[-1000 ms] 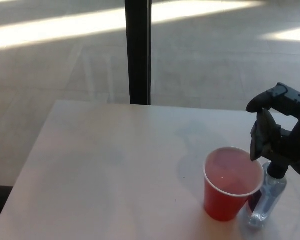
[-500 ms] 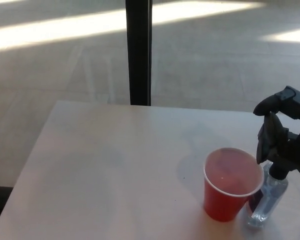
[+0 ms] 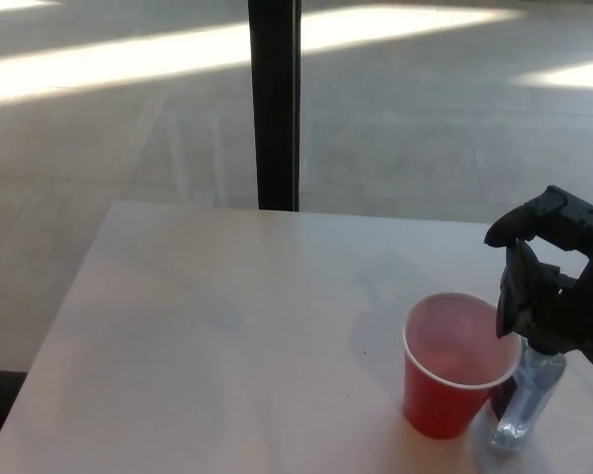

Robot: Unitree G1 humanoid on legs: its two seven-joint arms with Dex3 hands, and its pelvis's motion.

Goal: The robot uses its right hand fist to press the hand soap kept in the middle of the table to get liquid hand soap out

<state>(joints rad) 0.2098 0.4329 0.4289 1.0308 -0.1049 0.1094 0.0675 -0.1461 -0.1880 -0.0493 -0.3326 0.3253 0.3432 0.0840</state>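
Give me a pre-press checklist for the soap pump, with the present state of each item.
1. Right hand over the pump of the clear plastic soap bottle: ok.
2. Hand closed into a fist: cannot tell; fingers look curled.
3. Bottle upright on the white table: ok.
4. Red plastic cup upright beside the bottle: ok.
5. Nozzle aimed into the cup: cannot tell, hand hides it.
6. Left hand clear of the work: ok, not in view.

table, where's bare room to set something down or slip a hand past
The table is bare across its left and middle, from the left edge up to the red cup, and along the far edge. The near right corner is crowded: cup, clear soap bottle beside it, and the right hand over the bottle.
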